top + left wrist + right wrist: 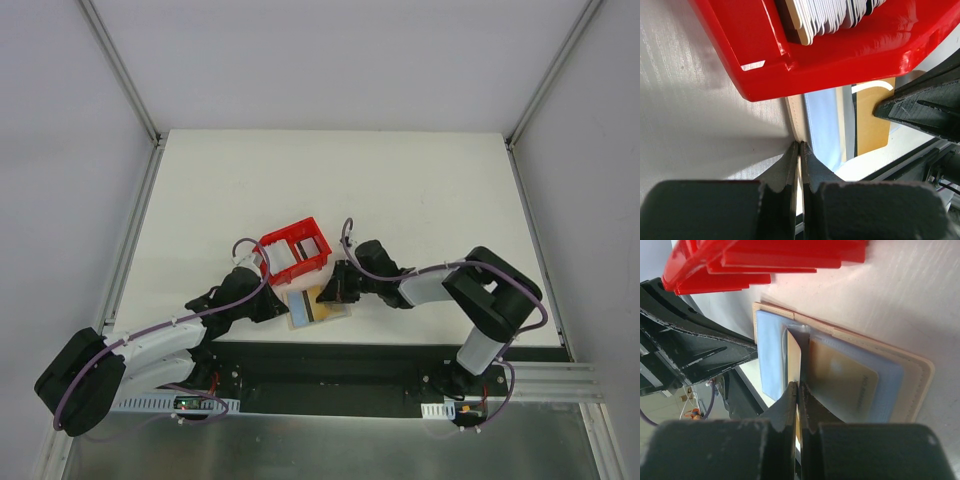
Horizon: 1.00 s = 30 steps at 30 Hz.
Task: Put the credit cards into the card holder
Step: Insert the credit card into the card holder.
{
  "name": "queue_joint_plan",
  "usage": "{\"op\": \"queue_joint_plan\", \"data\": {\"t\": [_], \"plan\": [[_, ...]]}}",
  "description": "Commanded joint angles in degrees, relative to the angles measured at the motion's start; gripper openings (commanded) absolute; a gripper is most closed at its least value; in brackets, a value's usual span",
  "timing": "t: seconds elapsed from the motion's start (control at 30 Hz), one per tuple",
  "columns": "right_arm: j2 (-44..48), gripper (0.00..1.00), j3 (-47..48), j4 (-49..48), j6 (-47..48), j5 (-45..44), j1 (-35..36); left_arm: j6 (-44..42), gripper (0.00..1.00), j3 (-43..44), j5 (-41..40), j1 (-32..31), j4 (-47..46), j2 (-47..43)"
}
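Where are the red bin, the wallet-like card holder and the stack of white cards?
red bin (289, 232): top view, its far rim.
card holder (771, 350): right wrist view, pale blue inner page.
white cards (830, 15): left wrist view, edges of the stack in the bin.

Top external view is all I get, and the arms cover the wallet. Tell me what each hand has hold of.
Observer: The left hand is pinched shut on the tan edge of the card holder, beside the red bin.
Operator: Now the right one.
Observer: The right hand is shut on a credit card standing on edge at the open holder's middle.
Operator: Report what's inside the holder.
Observer: One tan card lies under a clear pocket over the pale blue lining.
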<state>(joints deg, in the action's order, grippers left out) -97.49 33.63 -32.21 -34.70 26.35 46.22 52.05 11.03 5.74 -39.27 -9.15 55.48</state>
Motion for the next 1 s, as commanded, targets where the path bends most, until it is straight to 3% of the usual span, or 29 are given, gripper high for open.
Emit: {"op": "queue_joint_plan", "data": {"t": [0.0,0.47,0.53,0.6,0.8,0.97], "plan": [[-0.07,0.0,-0.67,0.48,-0.19,-2.26,1.68,-0.46,0.0,-0.3,-0.9,0.15,4.05,0.06],[-1.3,0.03,3.81,5.48,-4.77,-10.26,6.34,0.07,0.0,0.31,-0.99,0.15,3.96,0.41],[0.02,0.16,3.9,7.85,-3.63,-12.19,6.43,0.07,0.0,0.31,-1.08,0.15,3.96,0.15],[2.38,0.19,3.38,10.75,-1.7,-14.73,6.17,0.15,0.0,0.31,-1.08,0.15,3.96,-0.29],[8.1,0.43,3.9,18.76,3.31,-19.85,6.25,-0.02,0.0,0.13,-1.17,0.15,3.96,-0.82],[5.31,0.46,6.8,18.15,4.46,-14.05,7.04,-0.2,0.0,0.31,-0.9,0.15,4.05,-0.38]]}}
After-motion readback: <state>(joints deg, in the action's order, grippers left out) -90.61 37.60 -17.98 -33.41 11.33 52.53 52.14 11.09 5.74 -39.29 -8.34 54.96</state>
